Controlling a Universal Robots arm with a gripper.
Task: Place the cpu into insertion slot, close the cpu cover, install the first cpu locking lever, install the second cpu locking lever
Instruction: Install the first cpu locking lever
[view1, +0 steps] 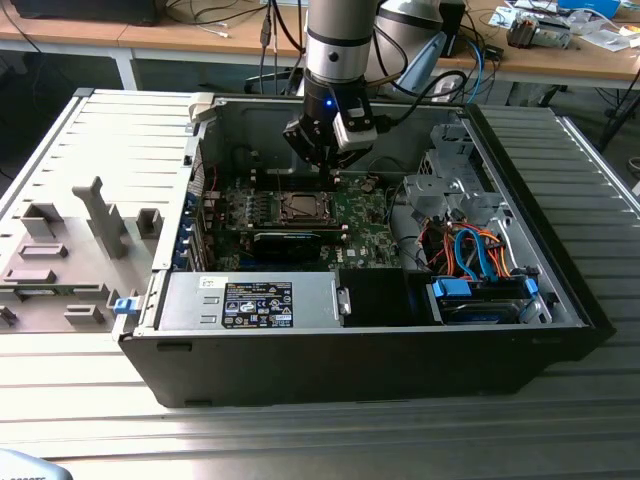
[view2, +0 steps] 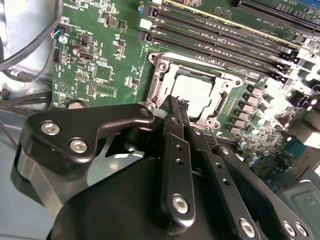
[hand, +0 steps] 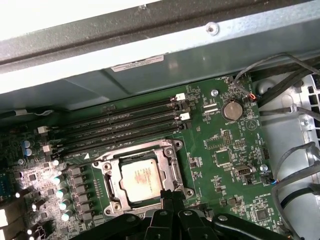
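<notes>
The cpu (hand: 141, 179) sits flat in the insertion slot (view2: 162, 67), its silver-grey top showing through the window of the cpu cover (hand: 137, 157), which lies down over it in both wrist views. We see the fingers (view2: 172, 170) pressed together with nothing visible between them, their tips at the slot's rim beside one corner of the cover; whether they touch it we cannot tell. In the exterior view the arm (view1: 338, 40) hangs over the slot inside the open computer case (view1: 560, 290), which lies on the ribbed metal bench (view1: 300, 440).

Long black memory slots (hand: 120, 130) run along one side of the slot, close against its rim. A row of upright capacitors (hand: 60, 192) stands near another side. A long black card (view1: 285, 242) lies just beside the slot in the exterior view. A coin battery (hand: 231, 110) sits farther from the slot on the green motherboard (hand: 220, 165), and loose black cables (hand: 295, 170) cross the case floor well apart from it, past the board's edge. The case wall (hand: 150, 60) rises beyond the memory slots. Right above the slot we find open room, with the fingers alone reaching into it.
</notes>
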